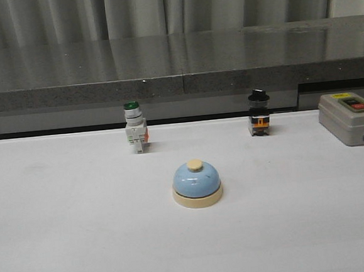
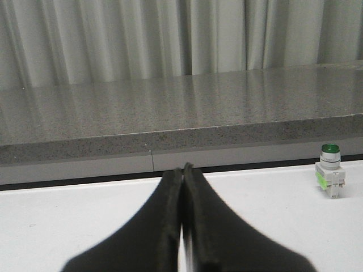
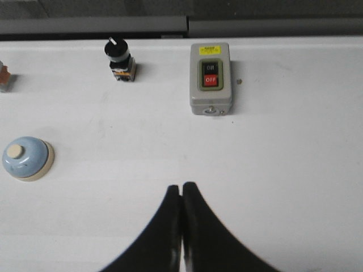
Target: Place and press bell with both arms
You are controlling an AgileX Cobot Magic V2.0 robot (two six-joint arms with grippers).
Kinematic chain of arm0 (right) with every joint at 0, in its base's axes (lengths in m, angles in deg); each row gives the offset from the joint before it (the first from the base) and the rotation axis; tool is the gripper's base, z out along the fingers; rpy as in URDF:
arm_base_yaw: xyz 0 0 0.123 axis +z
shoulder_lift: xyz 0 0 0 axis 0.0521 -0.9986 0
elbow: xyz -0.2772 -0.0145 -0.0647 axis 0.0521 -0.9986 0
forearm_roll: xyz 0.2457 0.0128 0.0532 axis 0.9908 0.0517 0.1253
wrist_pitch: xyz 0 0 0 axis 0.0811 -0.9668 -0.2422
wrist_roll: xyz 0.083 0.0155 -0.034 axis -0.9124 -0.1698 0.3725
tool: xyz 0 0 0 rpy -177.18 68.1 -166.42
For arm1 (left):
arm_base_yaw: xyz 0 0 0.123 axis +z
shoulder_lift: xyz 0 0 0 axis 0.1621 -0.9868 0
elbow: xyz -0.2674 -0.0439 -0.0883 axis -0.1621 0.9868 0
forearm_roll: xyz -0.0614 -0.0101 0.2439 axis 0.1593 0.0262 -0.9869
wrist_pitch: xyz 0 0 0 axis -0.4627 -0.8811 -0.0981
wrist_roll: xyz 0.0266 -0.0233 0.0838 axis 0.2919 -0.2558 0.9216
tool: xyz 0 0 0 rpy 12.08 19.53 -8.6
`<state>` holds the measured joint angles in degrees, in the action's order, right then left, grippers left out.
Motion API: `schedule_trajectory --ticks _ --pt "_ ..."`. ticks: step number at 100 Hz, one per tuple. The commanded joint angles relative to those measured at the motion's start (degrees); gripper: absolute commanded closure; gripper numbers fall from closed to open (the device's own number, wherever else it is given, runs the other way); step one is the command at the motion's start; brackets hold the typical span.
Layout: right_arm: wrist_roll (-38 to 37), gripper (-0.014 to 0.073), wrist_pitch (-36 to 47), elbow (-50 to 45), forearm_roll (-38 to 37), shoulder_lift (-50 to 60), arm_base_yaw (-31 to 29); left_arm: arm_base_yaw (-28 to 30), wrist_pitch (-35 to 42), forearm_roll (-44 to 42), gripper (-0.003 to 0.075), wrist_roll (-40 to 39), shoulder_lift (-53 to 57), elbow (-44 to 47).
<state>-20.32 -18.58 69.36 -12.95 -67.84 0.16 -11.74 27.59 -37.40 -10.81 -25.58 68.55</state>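
Writing: you can read two words on the grey switch box [image 3: 211, 79]: "ON" on its black rocker, "OFF" on its red one. There's a yellow sticker above them, but the print is too small to read. No readable marks on anything else.
Bell [image 1: 197, 183]: you've got a light-blue dome on a cream round base with a cream button on top. It sits upright, and the dome carries a faint dark scuff on the front.
Bell position: it's on the white tabletop [image 1: 70, 233], near the middle in the front view, nearer the camera than both small switches and roughly between them. Nothing touches it.
Green-capped switch [image 1: 134, 127]: white body, standing upright at the back of the tabletop, behind and left of the bell.
Black-knobbed switch [image 1: 259, 113]: upright at the back, behind and right of the bell, with an orange band low on its body.
Switch box position: far right of the tabletop, right of the black-knobbed switch, well apart from the bell.
Left fingers [image 2: 182, 170]: clenched together, tips touching, with nothing between them. They're well apart from the green-capped switch.
Right fingers [image 3: 181, 187]: pressed together, empty, above bare tabletop, apart from the bell.
Backdrop: you see a grey speckled ledge [image 1: 176, 61] behind the tabletop, with a pale curtain [image 1: 159, 8] above it.
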Motion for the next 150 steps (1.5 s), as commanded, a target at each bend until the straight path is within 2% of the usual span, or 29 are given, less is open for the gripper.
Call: schedule_trajectory --ticks 1,31,49,77,105,130,150 --pt "0.15 0.0654 2.20 3.15 0.39 -4.69 -0.43 0.17 4.86 0.00 0.0740 -0.56 1.70 2.35" --pt "0.52 0.0654 3.51 3.15 3.20 -15.89 0.76 0.17 4.86 0.00 0.0740 -0.56 1.70 2.35" --pt "0.99 0.0654 4.85 5.23 3.33 -22.69 7.46 0.17 4.86 0.00 0.0740 -0.56 1.70 2.35" --pt "0.99 0.0654 6.58 15.33 3.33 -37.01 20.31 0.17 4.86 0.00 0.0740 -0.56 1.70 2.35" --pt "0.99 0.0654 5.94 25.16 3.33 -50.61 28.62 0.17 4.86 0.00 0.0740 -0.56 1.70 2.35" --pt "0.99 0.0654 5.27 31.03 3.33 -57.64 32.18 0.17 4.86 0.00 0.0740 -0.56 1.70 2.35" --pt "0.99 0.0654 5.09 32.73 3.14 -60.14 32.25 0.17 4.86 0.00 0.0740 -0.56 1.70 2.35"
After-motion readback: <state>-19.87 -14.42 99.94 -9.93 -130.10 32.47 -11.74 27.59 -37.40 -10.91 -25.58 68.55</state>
